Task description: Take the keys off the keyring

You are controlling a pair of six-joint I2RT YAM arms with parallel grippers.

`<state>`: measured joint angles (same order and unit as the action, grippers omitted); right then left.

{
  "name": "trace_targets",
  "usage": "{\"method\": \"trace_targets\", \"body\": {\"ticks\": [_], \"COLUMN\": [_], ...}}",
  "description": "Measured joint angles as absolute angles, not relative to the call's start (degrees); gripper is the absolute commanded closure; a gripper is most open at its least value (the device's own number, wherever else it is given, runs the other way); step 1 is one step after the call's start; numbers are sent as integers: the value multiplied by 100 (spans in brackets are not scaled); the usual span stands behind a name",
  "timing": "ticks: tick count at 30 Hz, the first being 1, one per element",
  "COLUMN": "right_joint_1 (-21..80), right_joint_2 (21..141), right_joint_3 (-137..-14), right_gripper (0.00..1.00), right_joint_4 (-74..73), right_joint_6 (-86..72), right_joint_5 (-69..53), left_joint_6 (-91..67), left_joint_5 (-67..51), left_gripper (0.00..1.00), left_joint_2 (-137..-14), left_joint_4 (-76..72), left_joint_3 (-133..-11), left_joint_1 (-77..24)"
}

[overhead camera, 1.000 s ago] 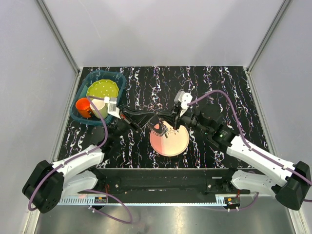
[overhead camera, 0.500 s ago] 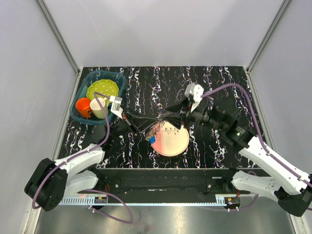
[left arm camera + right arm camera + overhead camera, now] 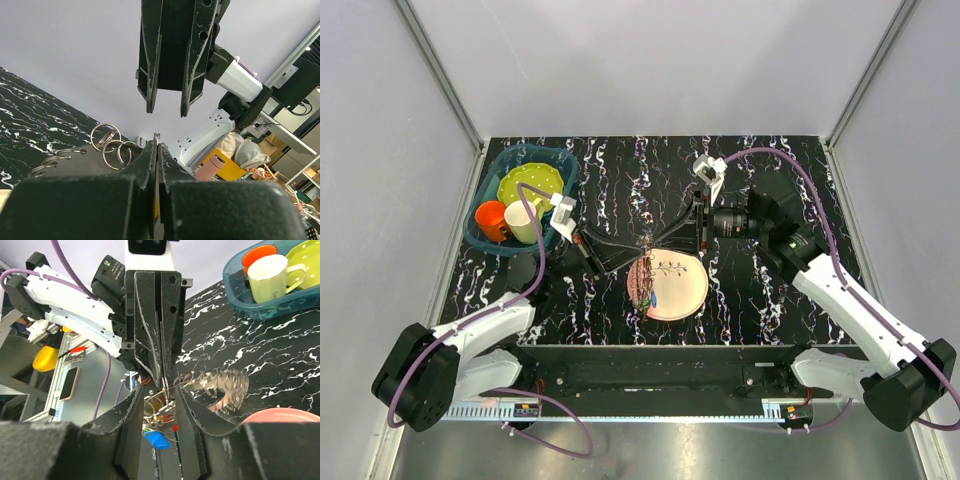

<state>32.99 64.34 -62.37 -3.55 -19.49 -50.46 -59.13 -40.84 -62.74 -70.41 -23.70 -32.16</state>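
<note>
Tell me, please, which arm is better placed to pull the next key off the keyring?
Right, probably. The left end effector is shut on the keyring, so it is occupied; the right end effector is open and faces it, with a blue-headed key seen between its fingers.

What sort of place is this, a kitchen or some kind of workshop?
Probably a robotics lab test cell: a left arm and right arm bolted at a black marbled table, plain grey panels walling it in, cardboard boxes beyond.
</note>
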Motion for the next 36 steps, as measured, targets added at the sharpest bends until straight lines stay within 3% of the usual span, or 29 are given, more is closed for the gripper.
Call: {"method": "trace_targets", "body": {"ticks": [28, 32, 34, 36], "right_joint_1": [3299, 3299, 3301, 3304], "right_joint_2": [6632, 6650, 6650, 6650], "right_joint_3": [-5468, -5323, -5297, -5269], "right_gripper": [69, 81, 95, 100], "right_joint_4": [587, 899, 998, 1105], "right_joint_6": [-2561, -2703, -2751, -2783], "right_joint_5": [-5168, -5181, -5205, -5221], "left_joint_6": [-6265, -6283, -6285, -6285], "left_joint_5": [-4128, -4123, -4121, -4117], "left_gripper": [100, 100, 100, 100], "left_joint_2": [-6517, -6543, -6545, -6549], "left_joint_4": [-7041, -7041, -7041, -7043], "left_joint_3": [-2445, -2445, -2445, -2445], "left_joint_1": [-3212, -3212, -3212, -3203]}}
